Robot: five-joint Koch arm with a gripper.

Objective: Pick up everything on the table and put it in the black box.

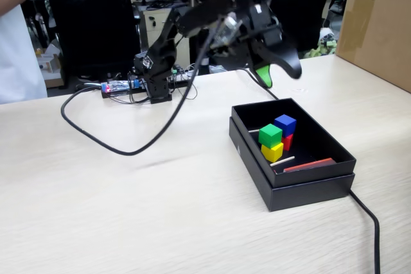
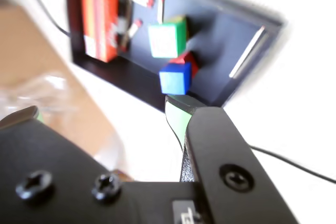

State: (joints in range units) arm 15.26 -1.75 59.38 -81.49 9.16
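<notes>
The four cubes all sit inside the black box point(image 1: 292, 187): the green cube point(image 1: 270, 135) rests on top of the yellow cube point(image 1: 272, 152), and the blue cube point(image 1: 284, 124) sits on the red cube point(image 1: 288, 141), the two stacks touching near the middle of the box. Also in the box are a flat red strip point(image 1: 308, 165) along its near wall and a thin white stick point(image 1: 282, 161) just beside the yellow cube.

Around the box, the worktop point(image 1: 128, 210) shows no further cubes, so the task looks finished; at most the arm has to pull back.

The claw point(image 1: 275, 74) hangs in the air above the far edge of the box and holds nothing. In the fixed view a black jaw and a green-tipped jaw splay apart; I judge it wide open, as the wrist view clearly shows.

The red cube is mostly hidden under the blue one. The wrist view cuts off the yellow cube behind the green one, and the worktop's near corners lie outside both views. A brown carton point(image 1: 379, 24) stands beyond the box, cut off by the frame.
</notes>
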